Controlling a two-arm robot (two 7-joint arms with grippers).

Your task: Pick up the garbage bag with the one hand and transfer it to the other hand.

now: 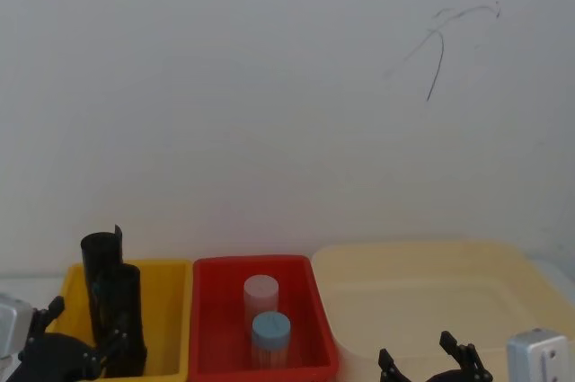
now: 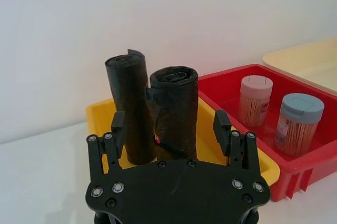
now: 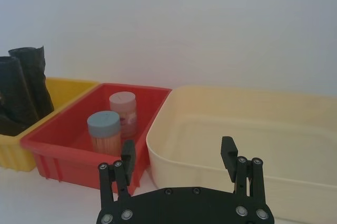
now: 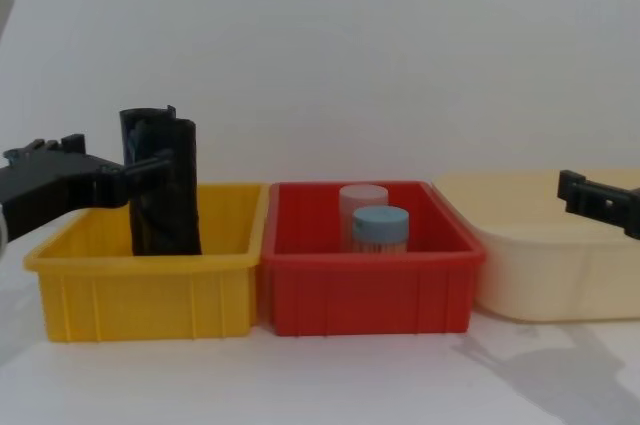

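Wide cream plastic tub (image 4: pixel 540 280), yellow plastic bin (image 4: pixel 150 297) and red plastic bin (image 4: pixel 370 297) sit in a row on white desk (image 4: pixel 320 375). Yellow bin props two black rolled cylinders upright, tops clear for side grasp, I judge. Nearer roll, garbage bag (image 2: pixel 175 113), stands between spread fingers (image 2: pixel 117 125) of black two-finger left gripper (image 2: pixel 169 123), not pinched. Black right gripper (image 3: pixel 178 149) hovers by cream tub, fingers spread, likely placed for handover.

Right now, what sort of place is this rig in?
Probably a lab test bench: bare white wall, white table, and a staged row of yellow bin with garbage bag rolls, red bin with two jars, and cream tub; left gripper open at the rolls, right gripper open by the tub.
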